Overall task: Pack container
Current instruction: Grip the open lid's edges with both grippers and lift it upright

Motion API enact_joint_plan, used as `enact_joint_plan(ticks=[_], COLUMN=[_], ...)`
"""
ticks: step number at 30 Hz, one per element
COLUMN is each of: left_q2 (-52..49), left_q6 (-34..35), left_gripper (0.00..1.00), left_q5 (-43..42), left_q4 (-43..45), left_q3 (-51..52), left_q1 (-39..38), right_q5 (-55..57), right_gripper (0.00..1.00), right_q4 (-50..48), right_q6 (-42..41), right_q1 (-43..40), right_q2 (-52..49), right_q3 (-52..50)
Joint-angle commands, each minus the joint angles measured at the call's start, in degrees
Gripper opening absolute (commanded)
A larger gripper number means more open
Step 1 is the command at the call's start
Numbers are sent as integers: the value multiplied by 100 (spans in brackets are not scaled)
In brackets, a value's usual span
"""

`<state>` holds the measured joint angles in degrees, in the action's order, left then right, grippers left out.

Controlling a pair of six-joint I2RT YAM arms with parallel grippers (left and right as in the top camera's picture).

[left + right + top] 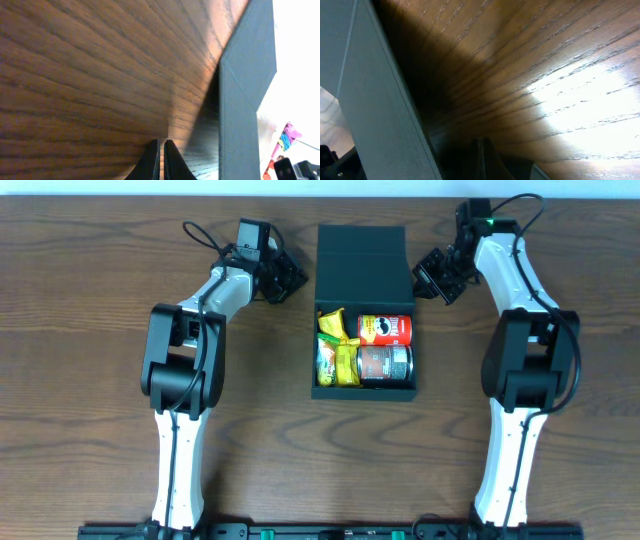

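Packing looks nearly done: dark teal-green matte square container point(364, 392) full, hinged lid point(362, 265) up at 12 o'clock; left gripper point(161, 146) pressed together, right gripper point(482, 150) seemingly too. Next, probably, lid-closing.

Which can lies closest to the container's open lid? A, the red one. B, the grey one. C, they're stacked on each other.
A: overhead, the red can lies at the lid end of the container, the grey can beside it, farther from the lid.
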<state>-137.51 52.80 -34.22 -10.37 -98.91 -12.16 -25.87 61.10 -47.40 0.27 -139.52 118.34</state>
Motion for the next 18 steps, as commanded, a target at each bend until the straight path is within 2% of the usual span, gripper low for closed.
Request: enact_joint_plan(ticks=[1, 12, 18], left_q2=[-85, -83, -83], left_q6=[251, 588, 1244], left_gripper=[6, 6, 6], left_q5=[-422, -1694, -2354], left_q4=[149, 715, 1786], left_q3=[39, 39, 39], left_q1=[-33, 111, 319], right_q5=[-142, -793, -1513], right_gripper=[2, 2, 2], right_q4=[-52, -538, -866], right_q6=[-192, -234, -289], right_q1=[129, 201, 17], right_q2=[0, 0, 0], right_q3=[35, 37, 37])
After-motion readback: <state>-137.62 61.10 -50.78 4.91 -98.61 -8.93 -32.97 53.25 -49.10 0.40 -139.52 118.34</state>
